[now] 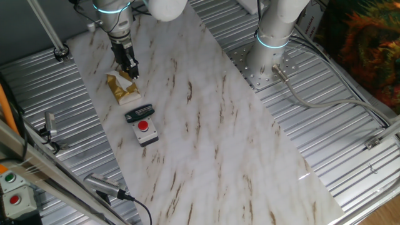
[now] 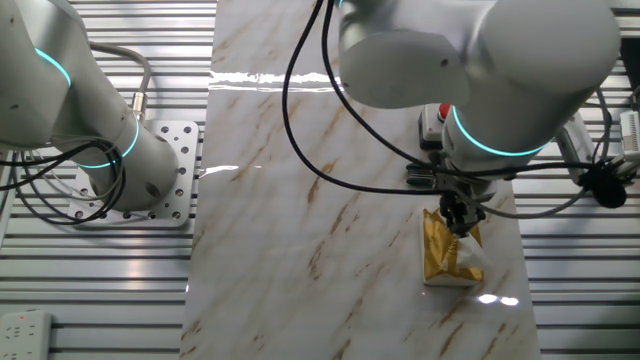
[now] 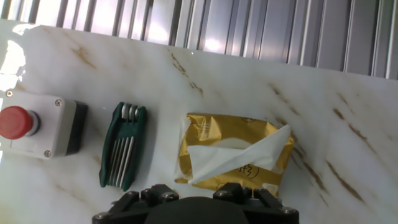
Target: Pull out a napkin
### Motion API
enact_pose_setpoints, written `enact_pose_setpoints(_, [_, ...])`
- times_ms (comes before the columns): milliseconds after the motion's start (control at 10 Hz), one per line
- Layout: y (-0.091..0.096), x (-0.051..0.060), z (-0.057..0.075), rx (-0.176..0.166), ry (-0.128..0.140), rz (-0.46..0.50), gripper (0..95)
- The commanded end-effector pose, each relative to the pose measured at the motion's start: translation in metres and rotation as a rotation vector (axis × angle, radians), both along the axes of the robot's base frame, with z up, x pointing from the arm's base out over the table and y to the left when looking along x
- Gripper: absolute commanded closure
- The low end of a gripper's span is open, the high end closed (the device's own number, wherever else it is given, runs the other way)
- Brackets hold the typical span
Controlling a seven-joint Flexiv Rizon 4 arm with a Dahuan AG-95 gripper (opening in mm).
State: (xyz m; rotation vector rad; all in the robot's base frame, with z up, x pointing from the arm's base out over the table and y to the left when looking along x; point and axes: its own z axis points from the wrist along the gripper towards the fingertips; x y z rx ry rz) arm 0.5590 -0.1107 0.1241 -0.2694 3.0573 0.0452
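Observation:
The shiny golden tissue packet point(image 3: 211, 134) lies on the marble table, to the right of a green tool. The white creased napkin point(image 3: 239, 158) sticks partly out of the packet's slot and lies across its top, pointing to the upper right. In one fixed view my gripper point(image 1: 130, 69) hangs just above the far end of the packet point(image 1: 123, 90). In the other fixed view the gripper point(image 2: 462, 225) is over the packet point(image 2: 440, 250), with the napkin point(image 2: 471, 263) showing beside it. In the hand view only the black hand body shows; the fingertips are hidden, so their spacing is unclear.
A green folding hex-key set point(image 3: 123, 146) lies left of the packet, and a grey box with a red button point(image 3: 37, 124) lies further left. Both also show in one fixed view point(image 1: 139, 113) point(image 1: 145, 130). Ribbed metal surrounds the marble slab point(image 1: 206, 125). The arm's base point(image 1: 265, 59) stands to the right.

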Motion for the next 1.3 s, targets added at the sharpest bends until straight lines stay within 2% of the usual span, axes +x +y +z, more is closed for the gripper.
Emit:
enact_pose_setpoints(100, [0.0003,0.0001,0.0001,0.0,0.0,0.004,38.0])
enact_pose_setpoints(200, [0.0003,0.0001,0.0001,0.0,0.001,0.002,57.0])
enact_pose_setpoints(300, [0.0003,0.0001,0.0001,0.001,0.005,0.005,57.0])
enact_pose_setpoints(500, [0.0003,0.0001,0.0001,0.026,0.025,-0.007,57.0])
enact_pose_setpoints(600, [0.0003,0.0001,0.0001,0.042,0.063,-0.008,57.0])
enact_pose_setpoints(900, [0.0003,0.0001,0.0001,0.064,0.112,-0.046,57.0])
enact_pose_setpoints(1000, [0.0003,0.0001,0.0001,0.059,0.118,-0.056,57.0])
enact_pose_setpoints(1100, [0.0003,0.0001,0.0001,0.057,0.12,-0.068,38.0])
enact_pose_setpoints(1300, [0.0003,0.0001,0.0001,0.042,0.126,-0.081,38.0])
